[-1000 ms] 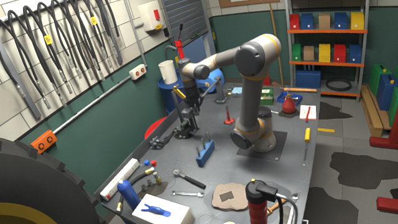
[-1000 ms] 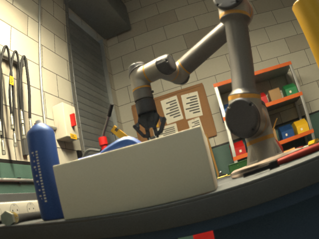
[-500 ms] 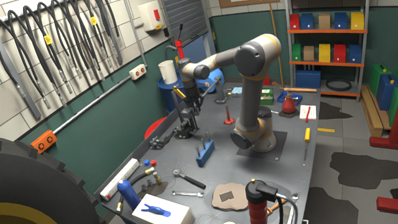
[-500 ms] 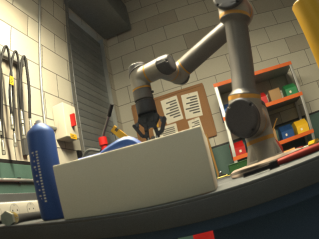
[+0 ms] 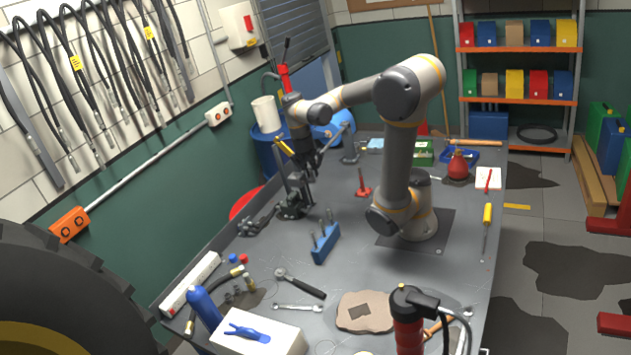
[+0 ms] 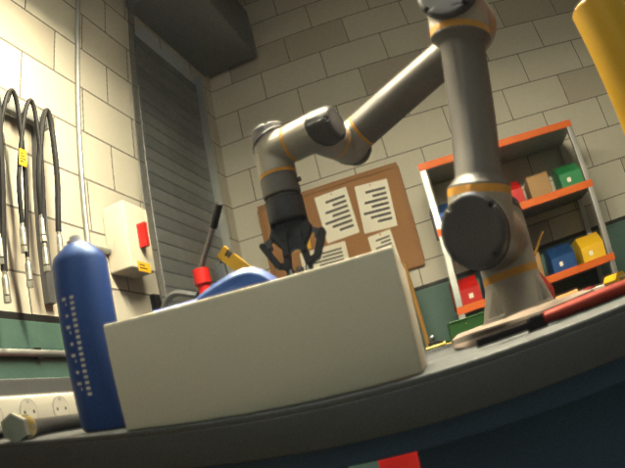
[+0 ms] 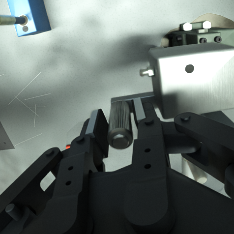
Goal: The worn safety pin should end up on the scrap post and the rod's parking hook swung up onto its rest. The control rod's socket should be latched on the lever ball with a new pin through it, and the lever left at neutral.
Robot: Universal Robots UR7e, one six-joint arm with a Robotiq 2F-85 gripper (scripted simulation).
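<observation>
A knurled grey cylinder (image 7: pixel 120 123), a knob beside the metal socket block (image 7: pixel 194 78), lies between the fingers of my gripper (image 7: pixel 117 115), which stands open around it and holds nothing. The block sits on the dark lever mount (image 5: pixel 296 195) at the bench's left edge, where my gripper (image 5: pixel 309 170) hovers. The lever with a red grip (image 5: pixel 284 69) rises behind it, next to a yellow-tipped hook (image 5: pixel 283 146). A red post (image 5: pixel 363 183) stands on the bench to the right. A blue pin holder (image 5: pixel 325 240) with pins stands in front.
The robot's base (image 5: pixel 404 212) occupies mid-bench. A white box (image 5: pixel 256 337), a blue bottle (image 5: pixel 203 305), a ratchet (image 5: pixel 298 282) and a wrench (image 5: pixel 296 306) lie at the near end. A red funnel (image 5: pixel 457 165) and a screwdriver (image 5: pixel 486 222) lie on the right side.
</observation>
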